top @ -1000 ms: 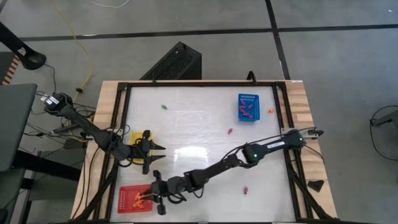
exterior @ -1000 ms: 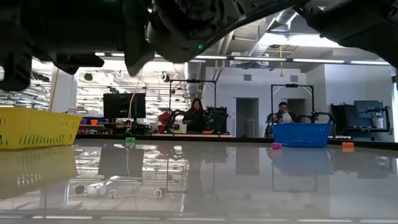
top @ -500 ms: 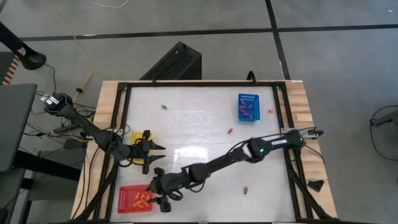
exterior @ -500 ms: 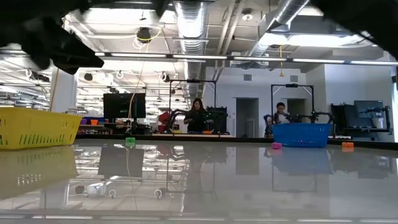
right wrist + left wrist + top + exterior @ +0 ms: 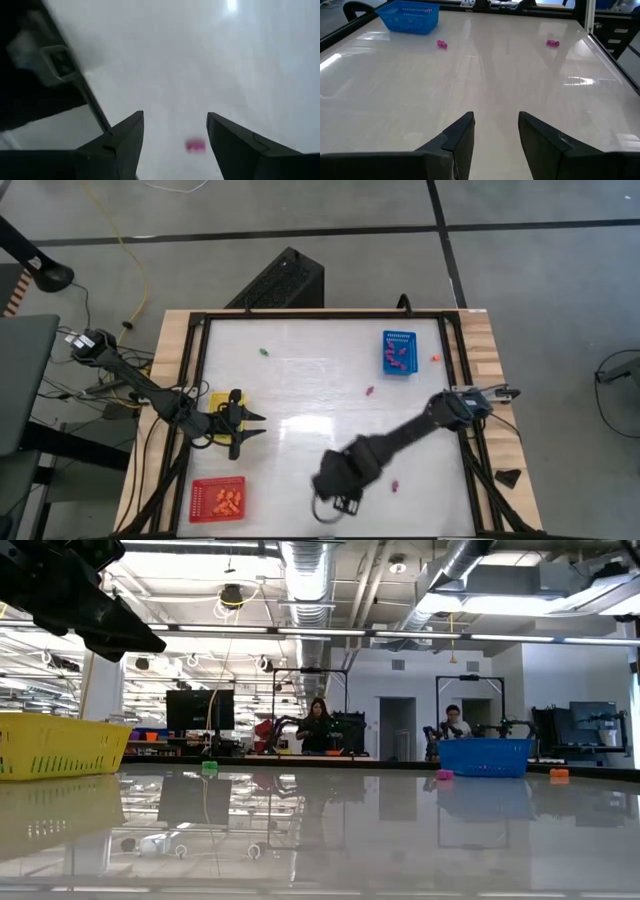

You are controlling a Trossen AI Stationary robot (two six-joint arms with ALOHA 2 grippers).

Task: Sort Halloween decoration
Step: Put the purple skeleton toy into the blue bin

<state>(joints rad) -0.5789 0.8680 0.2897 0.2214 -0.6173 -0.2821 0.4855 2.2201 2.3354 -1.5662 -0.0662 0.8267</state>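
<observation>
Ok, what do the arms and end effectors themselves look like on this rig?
Both arms are dark, slim, jointed links. The left end effector ends in two black tapered fingers with angular tips. The right end effector has the same dark wedge-shaped fingers. Black cables run from the left arm's base past the table edge.

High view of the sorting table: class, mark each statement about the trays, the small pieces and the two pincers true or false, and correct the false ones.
1. The red tray holds orange pieces. True.
2. The right pincer is over the red tray. False: it is right of it, over bare table.
3. The blue tray is empty. False: pink pieces lie in it.
4. The left pincer is open beside the yellow tray. True.
5. A green piece lies loose on the table. True.
</observation>
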